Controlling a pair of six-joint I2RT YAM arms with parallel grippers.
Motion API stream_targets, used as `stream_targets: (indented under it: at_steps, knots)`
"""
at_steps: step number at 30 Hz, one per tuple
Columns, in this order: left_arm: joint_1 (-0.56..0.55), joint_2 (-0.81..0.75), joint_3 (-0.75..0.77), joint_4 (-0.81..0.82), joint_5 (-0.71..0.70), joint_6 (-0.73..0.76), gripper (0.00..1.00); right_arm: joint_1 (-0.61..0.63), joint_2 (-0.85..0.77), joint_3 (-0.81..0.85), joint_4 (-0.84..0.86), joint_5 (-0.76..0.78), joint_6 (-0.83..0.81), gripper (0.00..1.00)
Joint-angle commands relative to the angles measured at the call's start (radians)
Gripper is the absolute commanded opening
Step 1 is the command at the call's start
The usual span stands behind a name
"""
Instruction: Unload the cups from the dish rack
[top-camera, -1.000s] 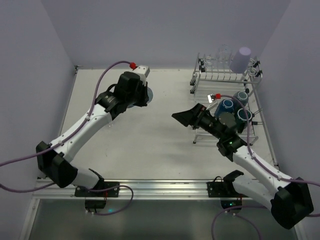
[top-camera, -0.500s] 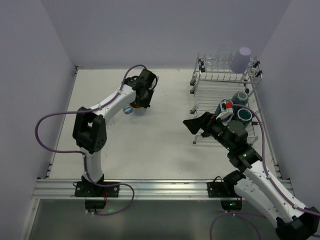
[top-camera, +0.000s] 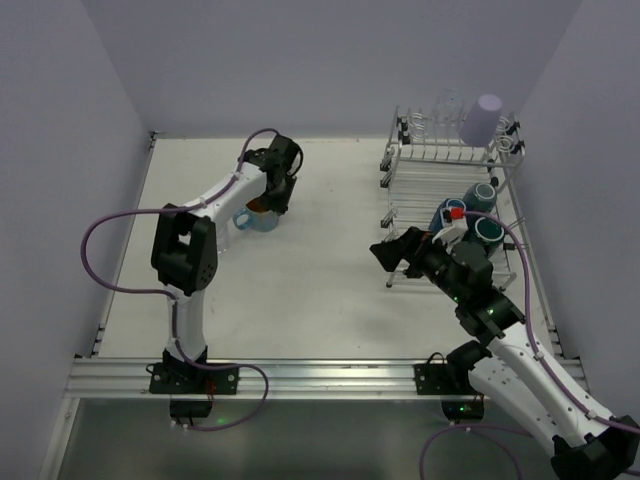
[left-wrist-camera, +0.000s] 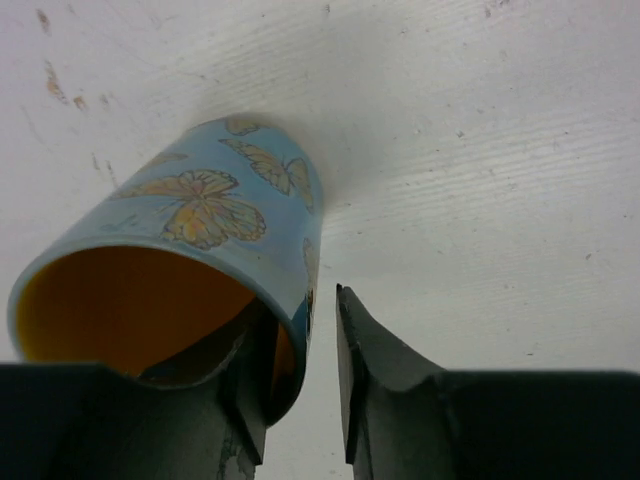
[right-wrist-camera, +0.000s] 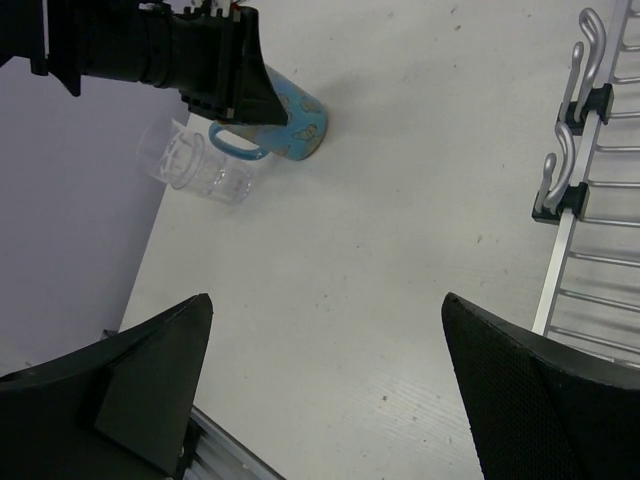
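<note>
A blue butterfly mug (left-wrist-camera: 200, 210) with an orange inside rests on the table at the far left, base down and leaning in the left wrist view. My left gripper (left-wrist-camera: 305, 310) straddles its rim, one finger inside and one outside. The jaws are slightly parted, and a narrow gap shows between the outer finger and the wall. From above, the mug (top-camera: 262, 216) is under the left gripper (top-camera: 268, 203). The dish rack (top-camera: 420, 170) at the right holds a lavender tumbler (top-camera: 482, 118), teal mugs (top-camera: 490, 230) and a blue mug (top-camera: 447, 213). My right gripper (top-camera: 392, 250) hovers open and empty beside the rack.
A clear glass (right-wrist-camera: 195, 165) stands on the table just left of the butterfly mug (right-wrist-camera: 295, 115), close to the left wall. Clear glasses (top-camera: 447, 105) stand on the rack's top tier. The rack's hooked bars (right-wrist-camera: 580, 210) run along the right of the right wrist view.
The left arm has swung round and brought the blue mug down onto the table, and its jaws have parted a little. The right arm has pulled back toward the rack's front.
</note>
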Motion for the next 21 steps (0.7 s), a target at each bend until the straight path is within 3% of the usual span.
stream_targets:
  at_steps: [1,7,11,14,16,21]
  knots:
    - [-0.002,-0.002,0.068,-0.029,-0.058,0.024,0.36,0.001,-0.001,0.036,-0.042,0.044,-0.026,0.99]
    - [-0.002,-0.022,0.126,-0.042,-0.091,0.012,0.59,0.001,-0.019,0.101,-0.142,0.134,-0.067,0.99]
    - [-0.017,-0.066,0.157,-0.043,-0.077,0.013,0.80,0.000,-0.023,0.156,-0.216,0.240,-0.107,0.99]
    - [-0.046,-0.154,0.150,0.006,-0.072,0.005,0.85,-0.017,-0.004,0.193,-0.256,0.346,-0.137,0.98]
    - [-0.071,-0.245,0.131,0.041,0.012,-0.002,0.85,-0.063,0.020,0.220,-0.289,0.415,-0.164,0.98]
    - [-0.228,-0.473,-0.022,0.207,0.094,-0.025,0.86,-0.195,0.157,0.306,-0.311,0.432,-0.240,0.99]
